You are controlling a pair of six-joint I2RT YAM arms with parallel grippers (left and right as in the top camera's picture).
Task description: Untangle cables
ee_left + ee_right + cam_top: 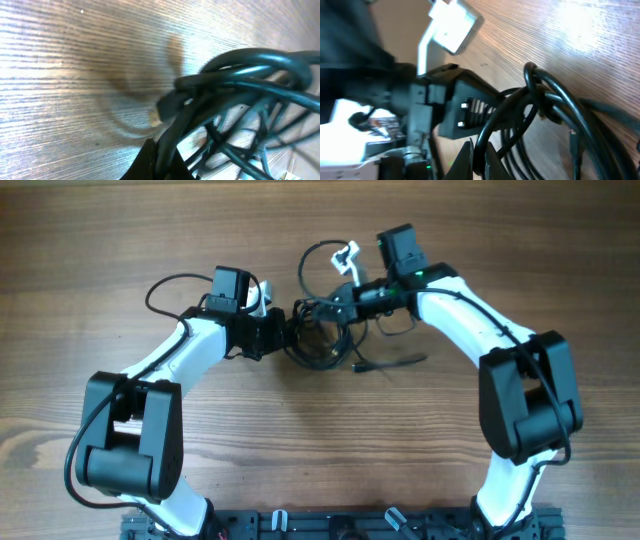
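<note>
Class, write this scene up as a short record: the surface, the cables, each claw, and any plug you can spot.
surface: wooden table
cables: thin black cords in one tangle, between the two claws
left claw: shut on the cables, on its own side of the tangle
right claw: shut on the cables, on the opposite side
plug: black end to the right of the tangle, on the near side
</note>
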